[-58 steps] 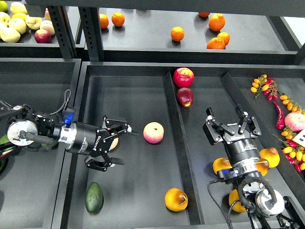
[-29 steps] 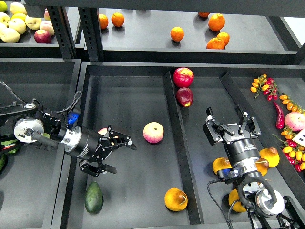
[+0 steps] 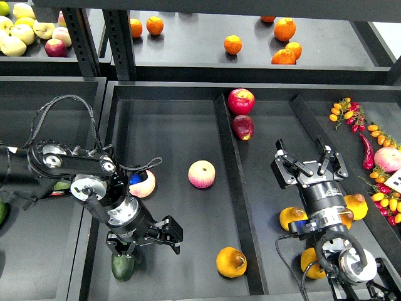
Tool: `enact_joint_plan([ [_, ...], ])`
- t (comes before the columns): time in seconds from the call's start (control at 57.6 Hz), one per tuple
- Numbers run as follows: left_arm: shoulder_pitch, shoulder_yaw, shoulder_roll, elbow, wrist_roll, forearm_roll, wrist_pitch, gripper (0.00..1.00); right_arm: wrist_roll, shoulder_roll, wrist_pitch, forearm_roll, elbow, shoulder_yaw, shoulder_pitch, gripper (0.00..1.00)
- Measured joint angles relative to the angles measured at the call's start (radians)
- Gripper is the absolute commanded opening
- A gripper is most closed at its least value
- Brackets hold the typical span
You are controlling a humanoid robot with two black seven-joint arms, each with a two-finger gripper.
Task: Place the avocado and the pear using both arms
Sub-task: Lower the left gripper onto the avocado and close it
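In the head view, one avocado, dark green and matte, is seen at the near left of the middle tray, partly hidden under the left gripper, whose fingers are spread above it. One pear, golden orange with a brown blotch, lies near the divider. Two peaches are counted there. The right gripper is held with fingers spread, empty.

Bright, even overhead light gives soft shadows and faint glare on the dark trays; focus stays sharp throughout.
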Motion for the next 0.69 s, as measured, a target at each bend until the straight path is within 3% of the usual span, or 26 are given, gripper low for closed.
enact_joint_plan([
  [0.695, -0.011, 0.174, -0.100, 0.145, 0.000, -0.003, 0.000, 0.99, 0.001, 0.000, 0.042, 0.001, 0.005, 0.054, 0.014, 1.00],
])
